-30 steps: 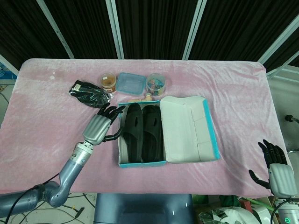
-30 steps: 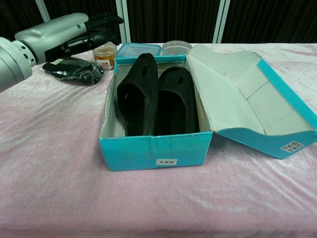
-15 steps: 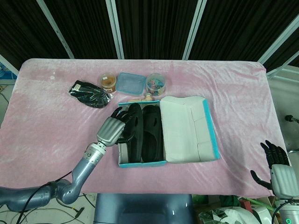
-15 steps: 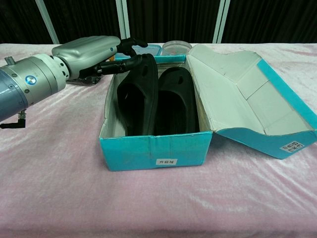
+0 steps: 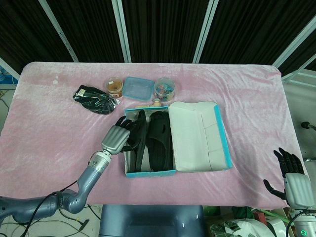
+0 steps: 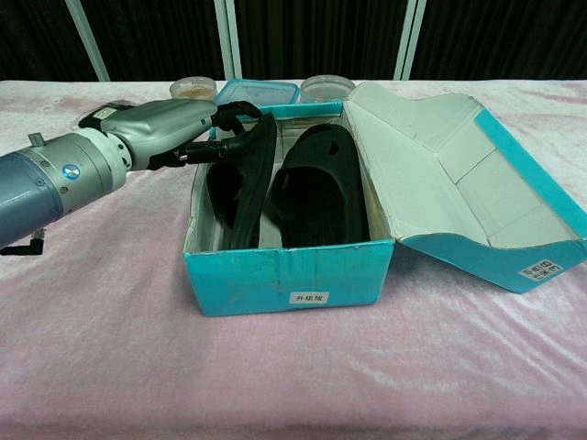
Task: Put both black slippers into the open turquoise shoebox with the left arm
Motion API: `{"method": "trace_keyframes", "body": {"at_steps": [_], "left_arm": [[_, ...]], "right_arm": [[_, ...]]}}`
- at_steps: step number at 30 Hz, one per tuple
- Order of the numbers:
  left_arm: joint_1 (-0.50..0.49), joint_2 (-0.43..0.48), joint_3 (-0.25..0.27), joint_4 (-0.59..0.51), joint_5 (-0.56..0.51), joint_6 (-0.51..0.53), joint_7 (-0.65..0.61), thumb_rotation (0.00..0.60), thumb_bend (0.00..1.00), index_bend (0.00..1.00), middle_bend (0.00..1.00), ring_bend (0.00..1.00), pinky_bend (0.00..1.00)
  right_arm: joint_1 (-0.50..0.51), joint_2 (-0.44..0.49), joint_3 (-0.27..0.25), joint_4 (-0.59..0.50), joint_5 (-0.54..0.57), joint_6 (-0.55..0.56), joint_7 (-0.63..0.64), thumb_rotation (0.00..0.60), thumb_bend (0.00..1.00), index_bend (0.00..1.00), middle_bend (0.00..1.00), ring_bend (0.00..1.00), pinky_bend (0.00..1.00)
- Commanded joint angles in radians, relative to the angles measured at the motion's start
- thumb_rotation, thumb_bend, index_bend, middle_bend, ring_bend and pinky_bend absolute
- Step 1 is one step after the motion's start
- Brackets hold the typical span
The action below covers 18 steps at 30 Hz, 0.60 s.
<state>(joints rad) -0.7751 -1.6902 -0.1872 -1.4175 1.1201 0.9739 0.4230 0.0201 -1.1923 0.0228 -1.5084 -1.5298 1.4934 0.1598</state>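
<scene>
The open turquoise shoebox [image 5: 150, 173] [image 6: 289, 280] sits mid-table with its lid [image 5: 197, 136] [image 6: 440, 174] folded out to the right. Both black slippers are inside. The right slipper [image 5: 160, 140] [image 6: 321, 188] lies flat. The left slipper [image 5: 139, 140] [image 6: 240, 188] stands tipped on its side against the box's left wall. My left hand [image 5: 117, 138] [image 6: 170, 133] is at that wall, and its fingers hook over the tipped slipper's upper edge. My right hand [image 5: 291, 180] hangs off the table's front right corner, fingers apart, holding nothing.
Behind the box stand a small jar [image 5: 114, 86] [image 6: 191, 87], a blue lidded container [image 5: 138, 87] [image 6: 257, 90] and a round clear tub [image 5: 165, 89] [image 6: 327, 87]. A black bag [image 5: 94, 98] lies at the back left. Pink cloth covers the table.
My left hand moved from beside the box to its left wall and took the left slipper's edge. That slipper has turned from lying flat to standing on its side.
</scene>
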Motion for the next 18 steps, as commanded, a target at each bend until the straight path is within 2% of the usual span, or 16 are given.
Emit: {"method": "trace_keyframes", "body": {"at_steps": [1,5,11,15,18], "left_arm": [[-0.005,-0.005,0.0,0.006,-0.02,-0.012,0.009,0.0,0.39,0.0,0.2,0.13,0.07],[0.004,0.015,-0.011,-0.025,-0.007,0.014,-0.014,0.0,0.37,0.0,0.19,0.13,0.07],[0.074,0.09,-0.019,-0.134,0.122,0.18,-0.11,0.0,0.12,0.0,0.18,0.12,0.07],[0.143,0.158,0.0,-0.214,0.19,0.293,-0.145,0.0,0.09,0.0,0.18,0.12,0.07],[0.228,0.236,0.033,-0.285,0.232,0.4,-0.168,0.0,0.09,0.01,0.19,0.12,0.07]], "right_arm": [[-0.001,0.001,0.0,-0.001,0.001,0.001,-0.001,0.6,0.2,0.0,0.02,0.0,0.04],[-0.002,0.002,0.0,-0.001,0.001,0.003,-0.001,0.6,0.2,0.0,0.02,0.0,0.04],[0.004,0.001,0.002,0.002,-0.005,0.0,0.003,0.6,0.2,0.0,0.02,0.0,0.04],[0.011,0.002,0.005,0.006,-0.006,-0.006,0.005,0.6,0.2,0.0,0.02,0.0,0.04],[0.02,0.004,0.01,0.012,-0.009,-0.013,0.008,0.6,0.2,0.0,0.02,0.0,0.04]]}}
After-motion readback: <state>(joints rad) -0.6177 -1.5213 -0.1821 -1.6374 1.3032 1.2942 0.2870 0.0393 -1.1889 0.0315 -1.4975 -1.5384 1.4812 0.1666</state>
